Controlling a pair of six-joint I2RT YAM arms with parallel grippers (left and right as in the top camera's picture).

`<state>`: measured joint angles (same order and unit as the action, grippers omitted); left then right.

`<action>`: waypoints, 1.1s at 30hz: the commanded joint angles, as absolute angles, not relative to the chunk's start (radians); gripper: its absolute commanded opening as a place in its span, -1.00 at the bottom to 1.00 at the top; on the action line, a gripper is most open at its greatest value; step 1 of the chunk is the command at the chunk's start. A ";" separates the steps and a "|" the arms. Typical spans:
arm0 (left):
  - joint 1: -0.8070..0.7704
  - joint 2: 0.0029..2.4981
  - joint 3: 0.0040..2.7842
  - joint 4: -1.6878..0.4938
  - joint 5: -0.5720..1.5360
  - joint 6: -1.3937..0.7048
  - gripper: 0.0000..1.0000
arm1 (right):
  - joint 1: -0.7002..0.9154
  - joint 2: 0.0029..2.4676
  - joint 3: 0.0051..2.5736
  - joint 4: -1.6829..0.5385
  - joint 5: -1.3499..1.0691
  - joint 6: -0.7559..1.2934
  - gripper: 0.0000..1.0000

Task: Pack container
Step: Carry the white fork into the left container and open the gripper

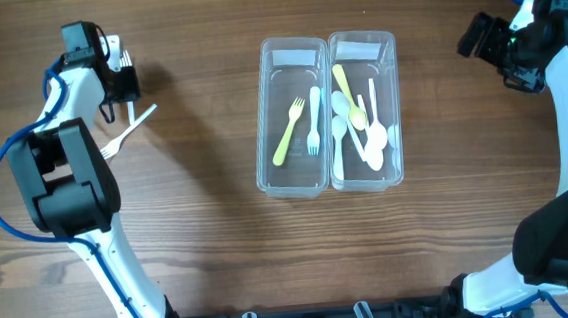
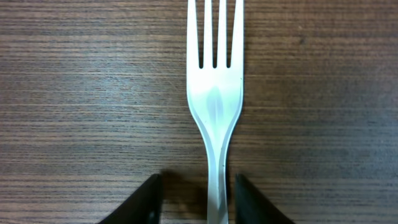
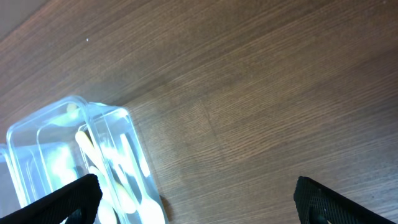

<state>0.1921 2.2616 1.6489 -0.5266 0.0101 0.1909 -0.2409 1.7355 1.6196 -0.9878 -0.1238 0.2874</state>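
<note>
Packing part done: left container (image 1: 262,130) has two forks, right container (image 1: 398,121) has several spoons. Two white forks not yet in. Left gripper (image 2: 198,186) part open, fingers each side of white fork (image 2: 214,106) handle, not squeezing; tines point 12 o'clock. Other fork (image 1: 130,130) lies at gripper's 6 o'clock, overhead. Right gripper (image 3: 199,199) wide open, empty.

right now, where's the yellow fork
In the overhead view, the yellow fork lies slanted in the left clear container, just left of a light blue fork.
</note>
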 commanded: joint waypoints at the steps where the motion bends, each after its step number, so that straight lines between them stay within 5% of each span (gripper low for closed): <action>1: 0.195 2.279 1.649 -0.556 0.042 0.206 -0.44 | -0.239 1.745 1.628 -0.996 -0.132 0.288 0.99; 7: 0.194 2.279 1.649 -0.593 0.101 0.195 -0.92 | -0.239 1.745 1.629 -1.005 -0.133 0.290 0.99; 21: 0.113 1.989 1.650 -0.732 0.142 0.160 -0.92 | -0.239 1.745 1.629 -1.003 -0.132 0.291 0.99; 33: -0.293 1.789 1.649 -0.827 0.142 -0.098 -0.92 | -0.239 1.745 1.629 -1.011 -0.133 0.291 0.99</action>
